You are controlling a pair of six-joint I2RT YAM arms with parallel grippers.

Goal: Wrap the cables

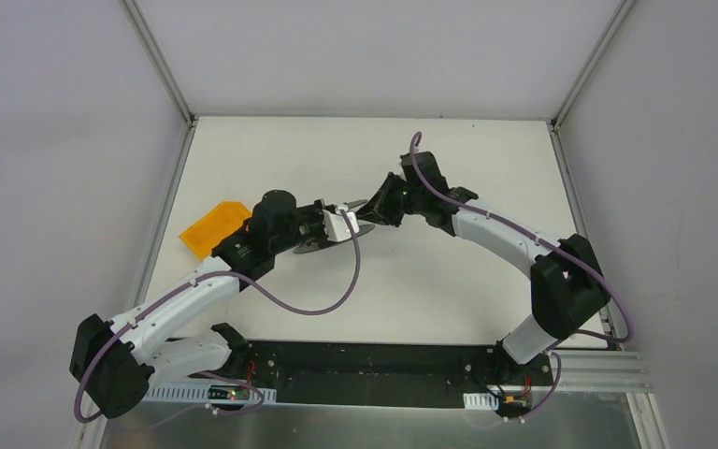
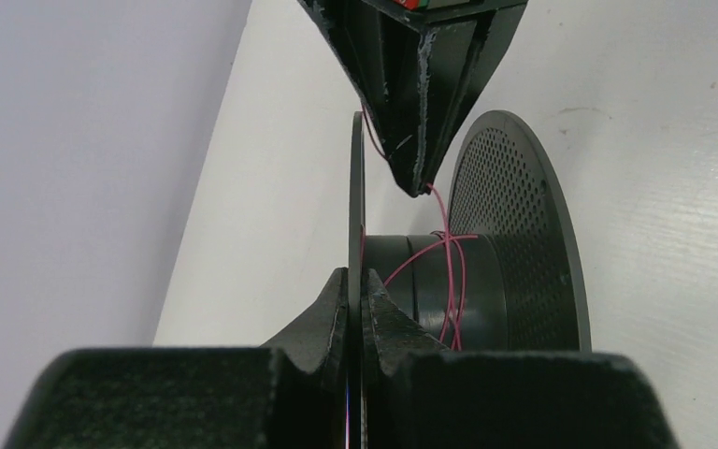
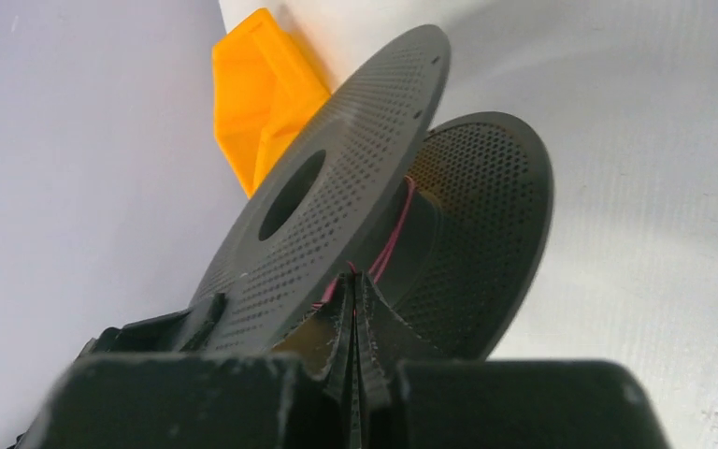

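**Wire on the spool, both grippers closed**

The thin reddish wire (image 2: 452, 281) lies in a few loose, crossing turns around the core of the dark grey spool (image 2: 514, 215). One strand goes up from the core into the tip of the right gripper (image 3: 355, 295). This gripper's fingers are pressed fully together with the wire pinched between them, just above the core and between the two perforated discs. Held there, it can probably guide each new turn into the gap.

The left gripper (image 2: 355, 290) is also closed, on the thin edge of the left disc. This hold lifts the spool on its edge, so that the core is free for winding.

In my judgement the wrapping is at an early stage, because much of the core is bare.

An orange bin (image 3: 262, 94) lies on the white table (image 1: 449, 281), at the far left, apart from the work.
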